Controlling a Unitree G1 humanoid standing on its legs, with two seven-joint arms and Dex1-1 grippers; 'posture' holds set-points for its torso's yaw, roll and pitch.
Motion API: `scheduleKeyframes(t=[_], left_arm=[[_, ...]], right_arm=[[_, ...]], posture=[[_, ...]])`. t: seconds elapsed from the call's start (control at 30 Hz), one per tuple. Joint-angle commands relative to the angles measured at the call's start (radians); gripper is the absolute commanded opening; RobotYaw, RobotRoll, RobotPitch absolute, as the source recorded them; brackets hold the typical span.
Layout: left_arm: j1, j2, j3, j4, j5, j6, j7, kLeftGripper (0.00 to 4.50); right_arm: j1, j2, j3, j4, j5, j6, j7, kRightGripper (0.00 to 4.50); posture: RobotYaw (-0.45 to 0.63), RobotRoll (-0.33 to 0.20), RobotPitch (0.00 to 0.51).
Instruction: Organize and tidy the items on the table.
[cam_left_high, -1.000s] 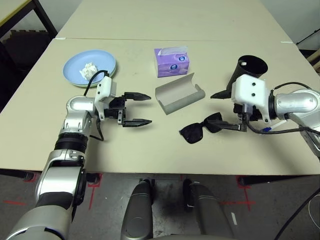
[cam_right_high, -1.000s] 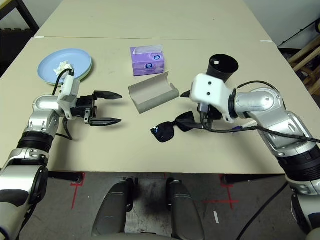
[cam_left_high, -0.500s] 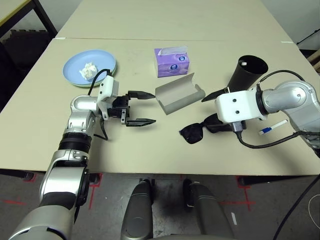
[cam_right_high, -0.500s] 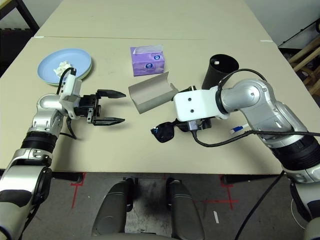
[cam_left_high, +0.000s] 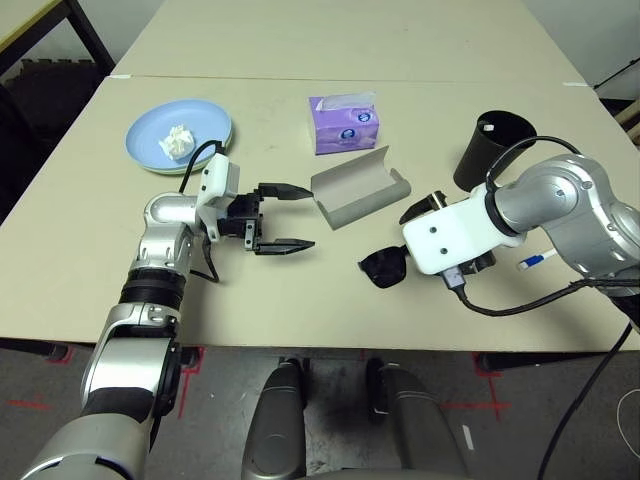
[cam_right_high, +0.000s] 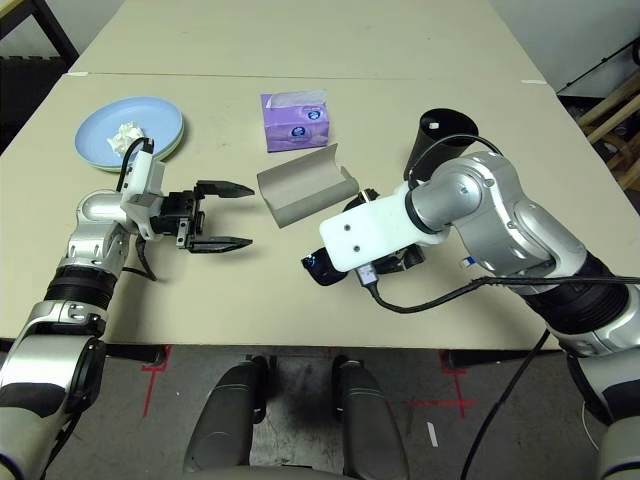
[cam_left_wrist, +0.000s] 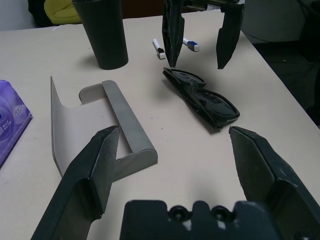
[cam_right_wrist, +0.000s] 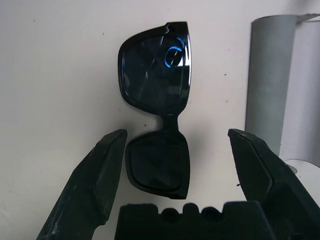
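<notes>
The black sunglasses lie folded on the table, in front of the open grey glasses case. My right gripper points down over them, open, one finger on each side of a lens. My left gripper hovers open just left of the case, holding nothing. The crumpled tissue wad rests on the light blue plate, which is stacked on a pale green one, at the far left. The black cup stands upright at the right. Two white pens lie near it.
A purple tissue box stands behind the case. My right forearm and its cable arch over the table's right part, above one pen. A second table adjoins along the far seam.
My right arm has swung left and turned its gripper downward over the sunglasses. My left gripper has edged a little to the right toward the case. Both grippers have stayed open.
</notes>
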Motion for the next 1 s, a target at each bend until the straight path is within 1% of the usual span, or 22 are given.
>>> scheduleKeyframes(t=[0.03,0.47,0.6,1.0], left_arm=[[0.013,0.0,-0.017,-0.017,0.001,-0.001,-0.004,4.45],[0.01,0.002,-0.021,-0.021,0.001,-0.003,0.006,4.45],[0.012,0.001,-0.024,-0.026,0.0,0.001,0.007,4.45],[0.016,0.0,-0.032,-0.046,-0.009,0.016,0.0,4.45]], right_arm=[[-0.028,0.011,0.031,0.016,-0.043,-0.001,0.021,4.5],[-0.058,0.106,0.081,0.058,-0.101,0.053,0.075,4.5],[-0.054,0.109,0.083,0.061,-0.116,0.054,0.074,4.5],[-0.031,0.088,0.085,0.097,-0.15,-0.044,0.072,4.5]], posture=[[0.16,0.0,0.219],[0.17,0.0,0.216],[0.17,0.0,0.217],[0.17,0.0,0.219]])
